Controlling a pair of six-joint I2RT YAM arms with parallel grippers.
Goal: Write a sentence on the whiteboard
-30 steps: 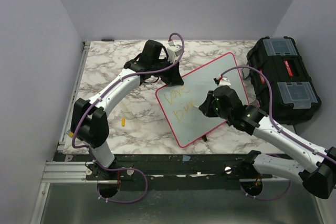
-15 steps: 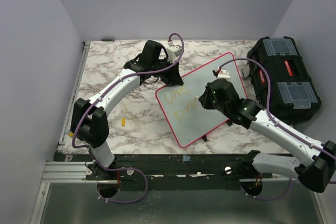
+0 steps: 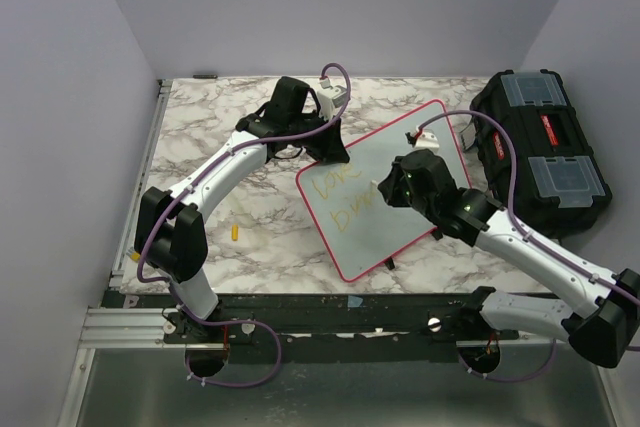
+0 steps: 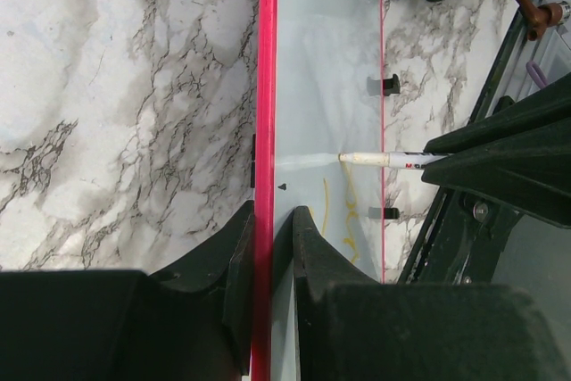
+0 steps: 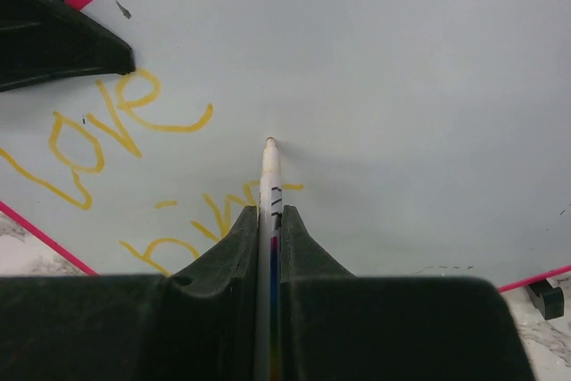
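Glossy white rectangular whiteboard point(image 3: 372, 239) with pink-red rim, askew on marble-patterned bench point(image 3: 200, 117); left hand point(image 4: 271, 220) clamped on its rim. Yellow-orange handwritten sentence point(image 5: 125, 134), two lines, on the board's left part. Right hand point(image 5: 269, 216) clamped on slim white marker point(image 5: 268, 171), tip at the board.

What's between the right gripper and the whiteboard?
A white marker. The right gripper is shut on it, and its tip points at a bare patch of whiteboard beside the yellow words. The right wrist view shows it best.
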